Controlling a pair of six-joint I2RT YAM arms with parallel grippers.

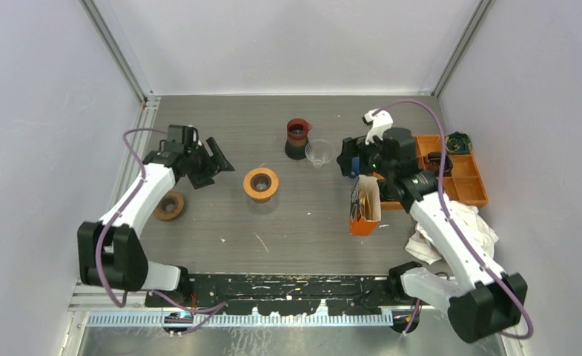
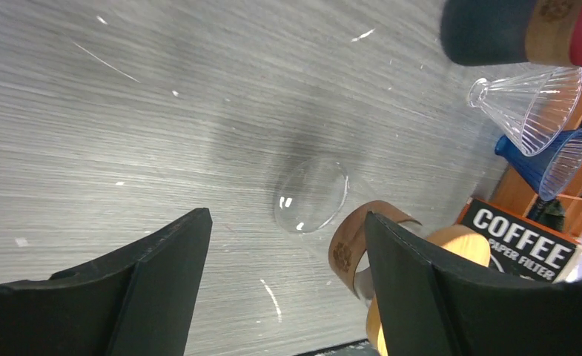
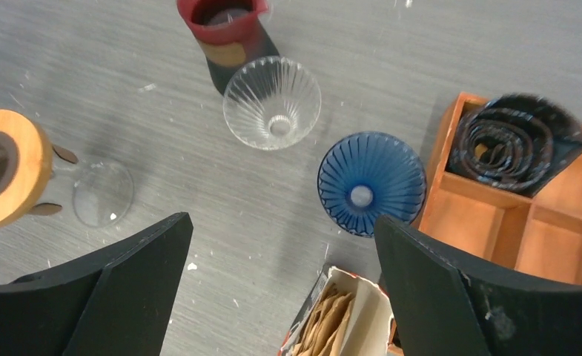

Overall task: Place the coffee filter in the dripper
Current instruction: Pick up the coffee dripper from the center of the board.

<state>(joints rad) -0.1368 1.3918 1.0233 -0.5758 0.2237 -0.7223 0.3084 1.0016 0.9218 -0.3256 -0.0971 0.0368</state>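
Note:
The open coffee filter box stands right of centre, with brown paper filters showing in its torn top. A clear dripper and a blue dripper stand behind it, beside a red and black carafe. A wooden dripper stand with a clear glass piece sits at the centre. My right gripper is open and empty, hovering above the box top and the blue dripper. My left gripper is open and empty, left of the wooden stand.
An orange compartment tray holding a black coil lies at the right edge. A crumpled white cloth lies in front of it. A brown ring sits at the left, near the left arm.

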